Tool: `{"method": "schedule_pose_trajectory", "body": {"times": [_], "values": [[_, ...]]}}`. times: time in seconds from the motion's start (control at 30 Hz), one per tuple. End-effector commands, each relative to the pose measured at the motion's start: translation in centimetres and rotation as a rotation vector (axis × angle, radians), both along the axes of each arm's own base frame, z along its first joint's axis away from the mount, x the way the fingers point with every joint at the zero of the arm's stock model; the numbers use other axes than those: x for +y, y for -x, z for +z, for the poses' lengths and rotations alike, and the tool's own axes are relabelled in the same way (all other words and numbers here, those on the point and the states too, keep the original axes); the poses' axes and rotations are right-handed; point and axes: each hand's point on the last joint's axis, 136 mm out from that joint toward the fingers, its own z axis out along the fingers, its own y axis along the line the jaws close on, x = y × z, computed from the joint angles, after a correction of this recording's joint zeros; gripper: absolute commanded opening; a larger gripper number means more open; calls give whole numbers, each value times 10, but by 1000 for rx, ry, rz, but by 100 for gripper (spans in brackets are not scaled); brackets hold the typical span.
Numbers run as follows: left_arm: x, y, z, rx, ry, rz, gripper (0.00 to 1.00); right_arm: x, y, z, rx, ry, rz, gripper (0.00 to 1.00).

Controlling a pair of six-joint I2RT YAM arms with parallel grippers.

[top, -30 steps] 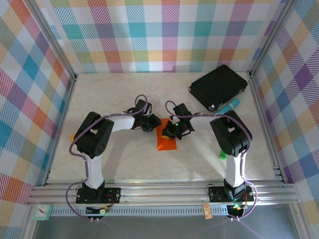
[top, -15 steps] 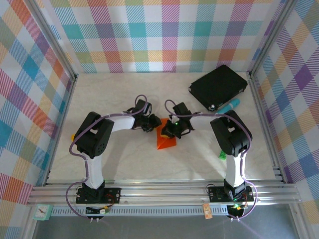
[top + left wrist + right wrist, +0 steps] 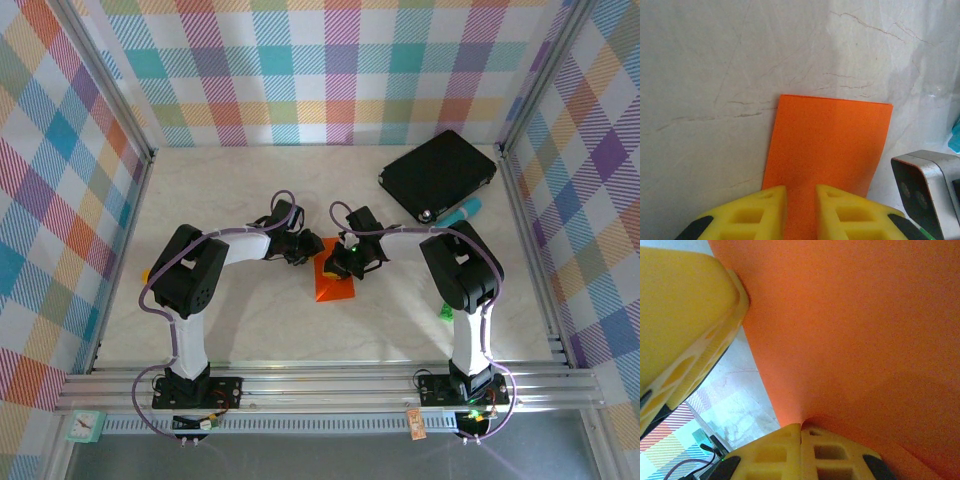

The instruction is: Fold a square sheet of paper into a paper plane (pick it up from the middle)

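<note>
Early fold under way: square sheet of paper at mid-tabletop, between both tools.
Right tool has its fingers pressed together on an edge of the sheet, and the paper curves up from the pinch. Left tool sits at the opposite edge with its fingers a narrow gap apart and orange showing between them; cannot tell if it grips. No dart shape yet. The sheet reads as an oblong, so I judge this a first fold. Next move calls for carrying the raised flap over, laying edge on edge, then pressing the crease while the left side anchors. Tabletop is pale and marble-veined. Black pad lies at the far right; plaid walls, aluminium frame.
</note>
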Motion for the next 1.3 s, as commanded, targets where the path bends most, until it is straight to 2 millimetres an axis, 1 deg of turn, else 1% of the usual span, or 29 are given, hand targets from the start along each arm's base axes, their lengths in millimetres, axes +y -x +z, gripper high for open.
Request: {"method": "schedule_pose_trajectory", "body": {"times": [0.0,0.13,0.43,0.83,1.07,1.27], "values": [[17,22,-35,112,-71,14,23,3,2,-4,4,6,28,5],[18,22,-35,111,-72,14,23,2,2,-4,3,13,30,5],[18,22,-36,114,-74,14,23,-1,5,1,-5,23,35,5],[18,23,-36,115,-73,15,23,-3,5,-6,6,39,33,5],[19,23,-37,116,-76,17,23,-4,5,-3,0,44,32,5],[18,22,-35,112,-73,18,23,-6,6,-15,20,64,28,5]]}}
